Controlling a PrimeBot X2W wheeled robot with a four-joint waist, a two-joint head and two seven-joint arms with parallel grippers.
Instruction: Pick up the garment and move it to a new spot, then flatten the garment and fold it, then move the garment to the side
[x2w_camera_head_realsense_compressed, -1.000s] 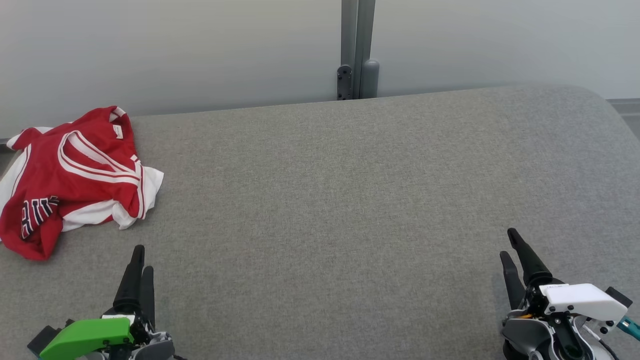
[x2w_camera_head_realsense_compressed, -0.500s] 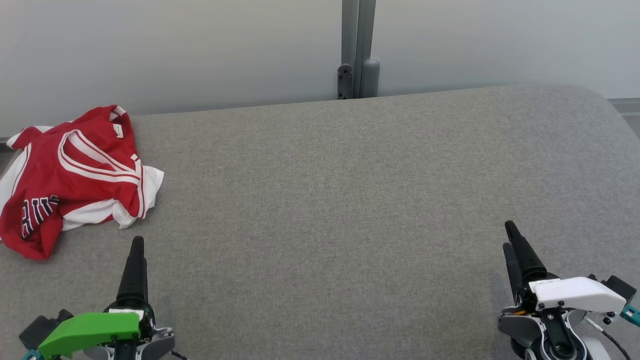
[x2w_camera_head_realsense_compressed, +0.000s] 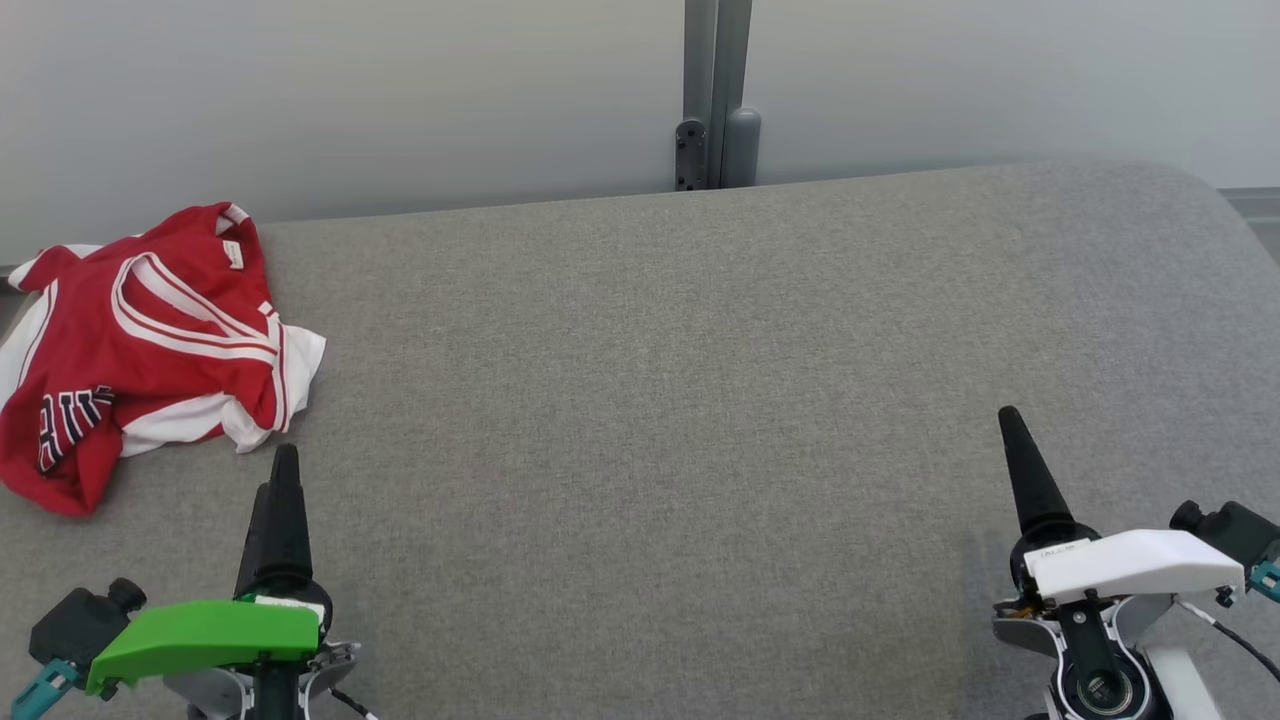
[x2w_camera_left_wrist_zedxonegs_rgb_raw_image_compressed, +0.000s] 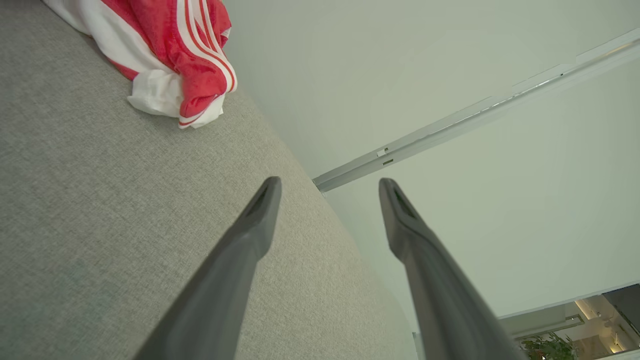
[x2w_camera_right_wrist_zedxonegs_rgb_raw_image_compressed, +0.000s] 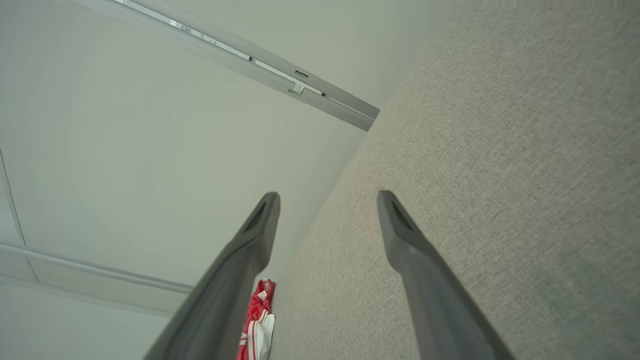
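Jaws first: the left gripper (x2w_camera_left_wrist_zedxonegs_rgb_raw_image_compressed: 327, 187) has its jaws spread wide with nothing between them, and it's the same for the right gripper (x2w_camera_right_wrist_zedxonegs_rgb_raw_image_compressed: 327, 197), jaws wide apart and holding nothing.

In the head view the left one wears a green cover (x2w_camera_head_realsense_compressed: 205, 640) and points up at the near edge of the garment (x2w_camera_head_realsense_compressed: 140, 350), close to it but not touching. The right one has a white cover (x2w_camera_head_realsense_compressed: 1130, 565) and sits well apart from it, over bare grey fabric.

The garment is a red and white jersey, crumpled in a heap at the far left of the worktop (x2w_camera_head_realsense_compressed: 650, 400), near its back edge. There's dark lettering with white outlines (x2w_camera_head_realsense_compressed: 65, 425) on the red, but it's folded over and I can't read it. The small white neck label (x2w_camera_head_realsense_compressed: 233, 253) is too tiny to read too.

The left wrist view gets the striped hem up close, plus a plant (x2w_camera_left_wrist_zedxonegs_rgb_raw_image_compressed: 542, 347) in a lit room off in the corner. The right wrist view only catches a sliver of red and white past its finger. The head view has a grey post (x2w_camera_head_realsense_compressed: 715, 95) behind the worktop.
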